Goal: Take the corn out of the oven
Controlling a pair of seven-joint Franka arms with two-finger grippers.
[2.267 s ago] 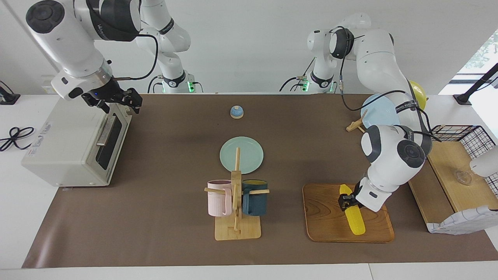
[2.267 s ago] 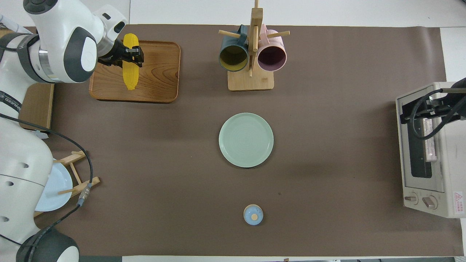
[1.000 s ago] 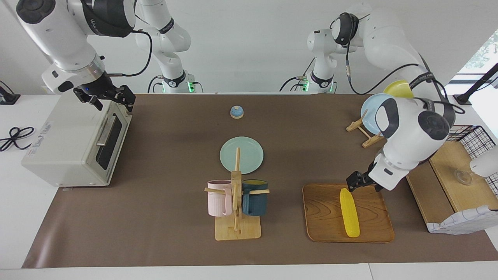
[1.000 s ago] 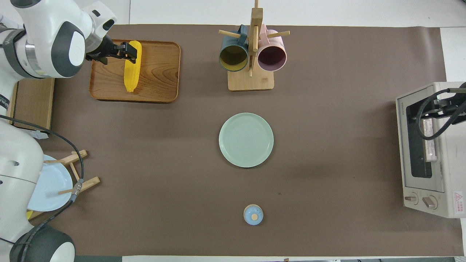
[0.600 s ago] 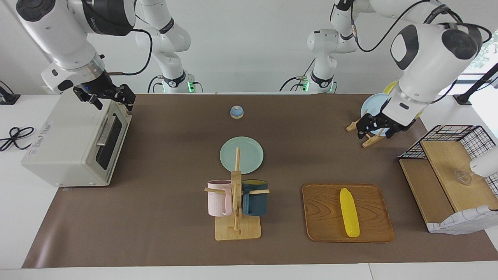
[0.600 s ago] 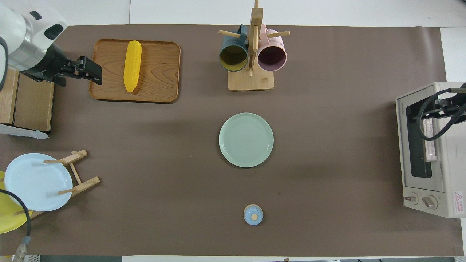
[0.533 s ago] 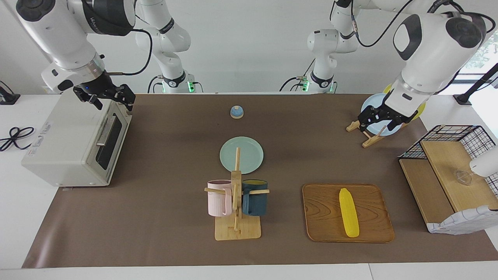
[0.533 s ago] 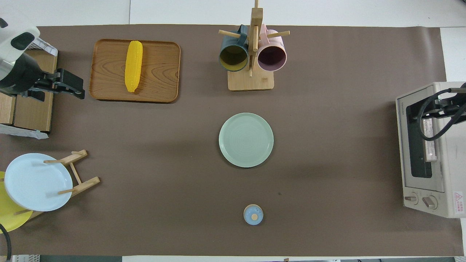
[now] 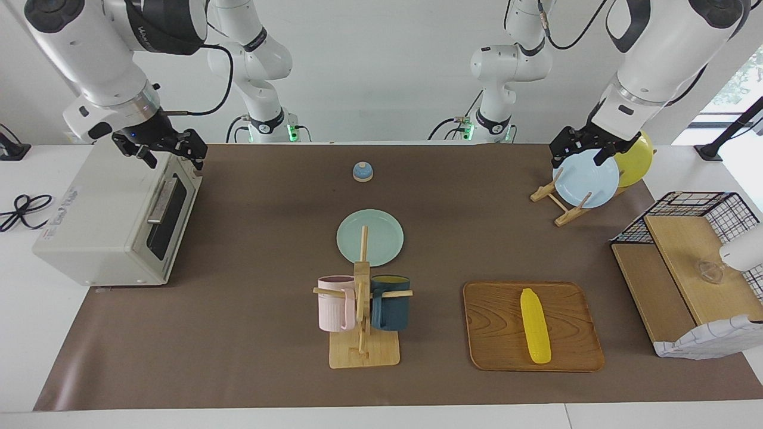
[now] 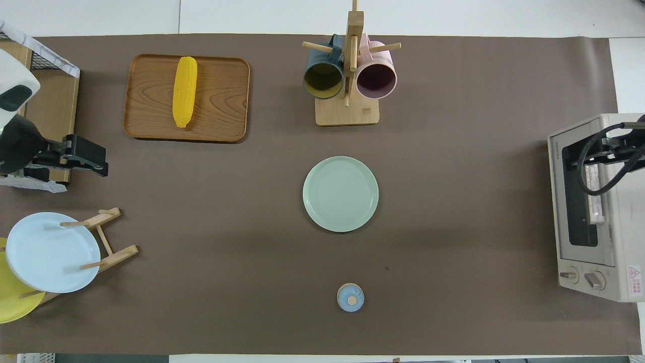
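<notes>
Left gripper (image 9: pixel 581 150) hangs open and empty at the upper right of the facing view, up over the light blue plate (image 9: pixel 585 178) in its wooden rack (image 9: pixel 560 205). Right gripper (image 9: pixel 162 149) hangs open and empty too, at the upper left of that view, over the top front edge of the oven (image 9: pixel 104 217). The oven door is shut.

The corn (image 9: pixel 534 325) is out of the oven. It lies flat on the wooden tray (image 9: pixel 495 333) at the lower right of the facing view, with nothing touching it. The job looks done. The good thing to do now is to pull both arms up and away slowly, so nothing bumps the plate rack or the oven, and to leave the corn alone.

A little over two seconds ago the left gripper was down on the tray with its fingers around the corn. It let go, rose and swung off toward the plates. The corn stayed on the tray, and the right gripper stayed up over the oven
</notes>
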